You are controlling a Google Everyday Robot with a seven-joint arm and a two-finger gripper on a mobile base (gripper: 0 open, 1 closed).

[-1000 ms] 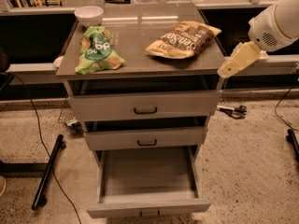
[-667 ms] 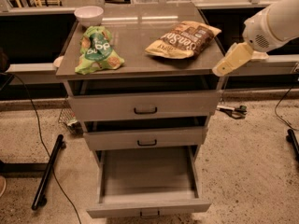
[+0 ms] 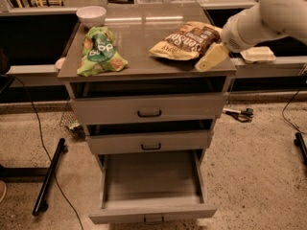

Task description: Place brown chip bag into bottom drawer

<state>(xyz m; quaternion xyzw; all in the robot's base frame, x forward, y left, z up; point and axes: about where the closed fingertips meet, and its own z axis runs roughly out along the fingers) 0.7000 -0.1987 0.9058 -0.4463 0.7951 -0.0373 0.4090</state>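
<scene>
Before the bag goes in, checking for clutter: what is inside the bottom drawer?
The bottom drawer shows only bare grey floor; its back is hidden under the drawer above. The gripper is beside the brown chip bag.

Brown chip bag (image 3: 184,40), near the desk's right edge: dark brown centre with pale lettering, tan-yellow ends. Green snack bag (image 3: 100,51), toward the left edge: bright green with white lettering and tan patches. Bowl (image 3: 91,16), back left corner: white. Gripper (image 3: 211,57), at the front right corner just beside the brown chip bag: pale cream-yellow, on a white arm (image 3: 268,13). Desk top (image 3: 144,37) and upper drawer fronts (image 3: 192,108): flat grey; upper handles (image 3: 149,113) dark. Bottom drawer (image 3: 151,178): grey inside and out. Floor (image 3: 254,166): beige, finely speckled.
</scene>
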